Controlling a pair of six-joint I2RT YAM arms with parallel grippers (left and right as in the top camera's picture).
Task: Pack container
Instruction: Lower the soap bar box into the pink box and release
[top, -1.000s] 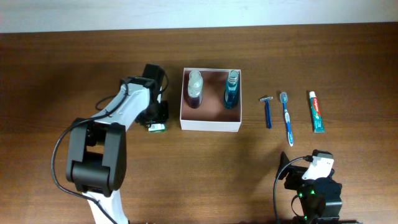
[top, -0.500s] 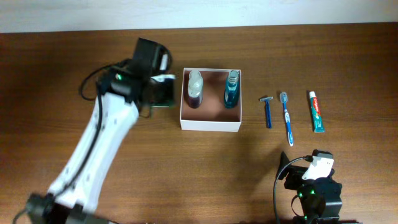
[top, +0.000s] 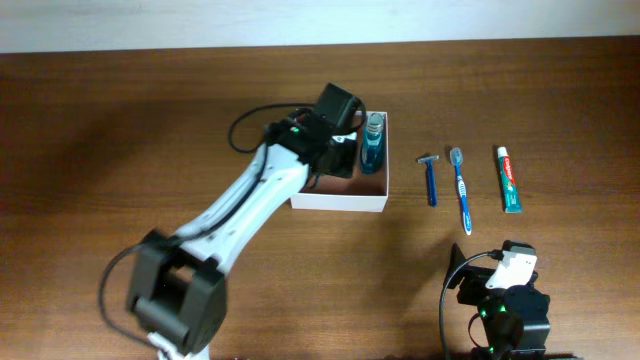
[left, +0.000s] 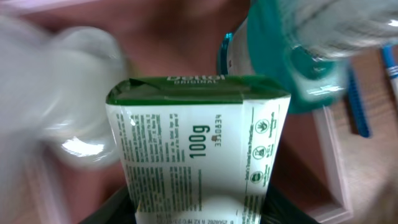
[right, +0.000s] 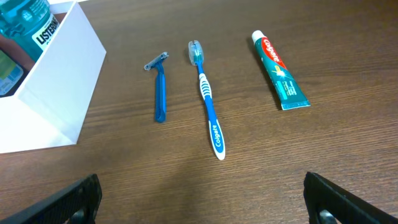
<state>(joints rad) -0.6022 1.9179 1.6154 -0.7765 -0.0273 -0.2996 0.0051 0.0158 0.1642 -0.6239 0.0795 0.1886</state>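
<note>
The container (top: 340, 201) is a square white box with a pinkish-brown inside (left: 180, 37); its white wall also shows in the right wrist view (right: 56, 93). My left gripper (top: 338, 155) hangs over the box and is shut on a green-white soap packet (left: 199, 155). A blue mouthwash bottle (top: 373, 145) stands in the box's right side, just right of the packet (left: 292, 56). A clear bottle (left: 68, 93) is a blur to the packet's left and is hidden under the arm in the overhead view. My right gripper (right: 205, 205) is open and empty near the table's front right (top: 500, 268).
A blue razor (top: 430, 180), a blue toothbrush (top: 461, 190) and a toothpaste tube (top: 509, 180) lie in a row on the wooden table right of the box. They also show in the right wrist view: razor (right: 160, 87), toothbrush (right: 206, 99), toothpaste (right: 280, 71).
My left arm has lifted the soap packet from the table left of the box and swung right with it, over the box. The right arm has not moved.
</note>
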